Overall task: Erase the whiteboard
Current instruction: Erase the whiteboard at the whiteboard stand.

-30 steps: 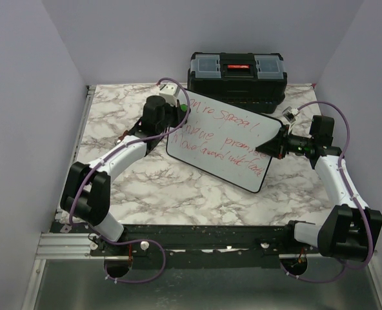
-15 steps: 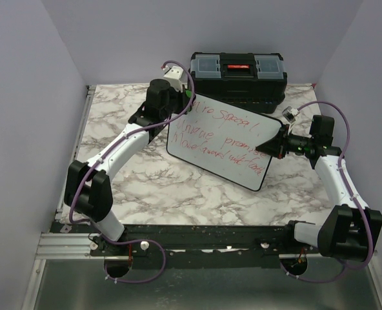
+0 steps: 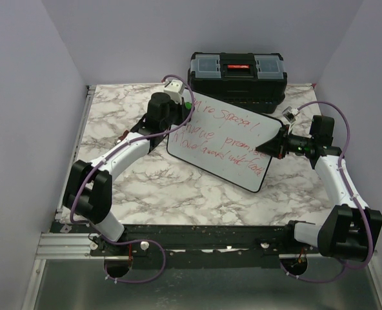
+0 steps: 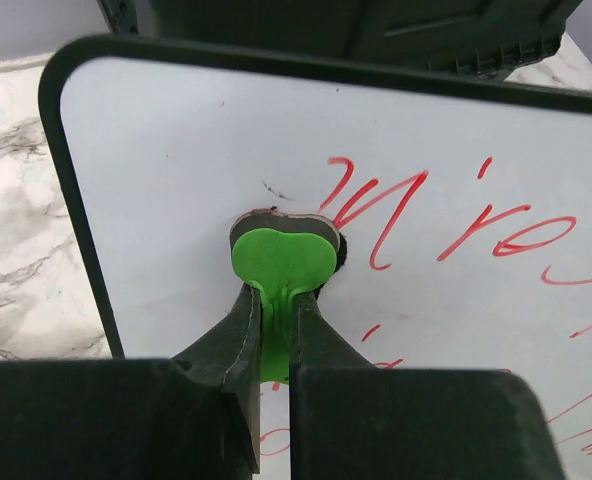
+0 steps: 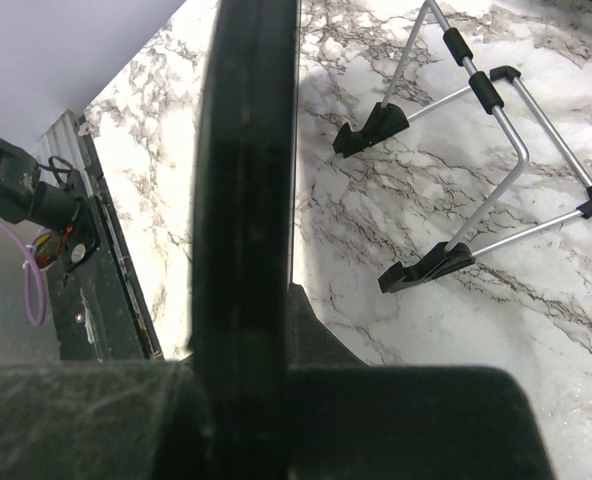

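Pinching one green eraser against one whiteboard, left jaws; right jaws clamped on its edge; one toolbox behind.

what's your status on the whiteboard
Left gripper shut on green eraser, against whiteboard corner. Right gripper clamps its edge. Red writing unerased. Toolbox behind, not blocking.

The table had a white marble-patterned top veined in grey and stood enclosed by 3 plain pale lavender walls, evenly lit with only soft shadows. A black toolbox with a red latch and 2 clear lid compartments sat at the far edge. A metal rail ran along the near edge.
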### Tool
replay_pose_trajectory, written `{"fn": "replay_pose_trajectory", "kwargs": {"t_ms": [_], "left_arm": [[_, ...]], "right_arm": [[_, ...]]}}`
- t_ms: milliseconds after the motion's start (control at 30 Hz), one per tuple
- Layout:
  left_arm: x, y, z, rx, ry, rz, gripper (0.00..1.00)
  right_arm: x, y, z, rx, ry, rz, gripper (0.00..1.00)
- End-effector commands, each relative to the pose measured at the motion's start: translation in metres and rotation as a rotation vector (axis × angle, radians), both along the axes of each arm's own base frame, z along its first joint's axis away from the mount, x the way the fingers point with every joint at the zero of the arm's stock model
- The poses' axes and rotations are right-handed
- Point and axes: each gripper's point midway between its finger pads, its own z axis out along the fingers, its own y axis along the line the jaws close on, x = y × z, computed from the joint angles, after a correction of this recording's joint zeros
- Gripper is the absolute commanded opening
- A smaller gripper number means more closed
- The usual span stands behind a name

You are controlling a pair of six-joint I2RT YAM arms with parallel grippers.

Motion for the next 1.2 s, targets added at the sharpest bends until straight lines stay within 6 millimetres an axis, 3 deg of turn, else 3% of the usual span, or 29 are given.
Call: {"fn": "replay_pose_trajectory", "kwargs": {"t_ms": [0, 167, 433, 633, 800, 1067, 1167], "left_arm": [[-0.015, 0.005, -0.046, 0.041, 0.106, 0.01, 0.0], [-0.011, 0.004, -0.033, 0.038, 0.08, 0.009, 0.0], [0.016, -0.011, 0.029, 0.017, -0.013, -0.008, 0.0], [0.02, -0.016, 0.044, 0.014, -0.022, -0.024, 0.0], [0.015, -0.015, 0.028, 0.019, 0.0, -0.035, 0.0], [-0.01, -0.004, -0.04, 0.056, 0.105, -0.038, 0.0], [-0.015, -0.002, -0.053, 0.061, 0.126, -0.038, 0.0]], "right_arm": [[-0.006, 0.009, 0.012, 0.004, -0.138, 0.092, 0.01], [-0.006, 0.009, 0.012, 0.006, -0.138, 0.094, 0.01], [-0.006, 0.008, 0.013, 0.003, -0.142, 0.091, 0.01], [-0.006, 0.009, 0.014, 0.004, -0.142, 0.093, 0.01], [-0.006, 0.009, 0.013, 0.003, -0.143, 0.092, 0.01], [-0.006, 0.009, 0.012, 0.003, -0.14, 0.093, 0.01], [-0.006, 0.009, 0.012, 0.005, -0.138, 0.094, 0.01]]}}
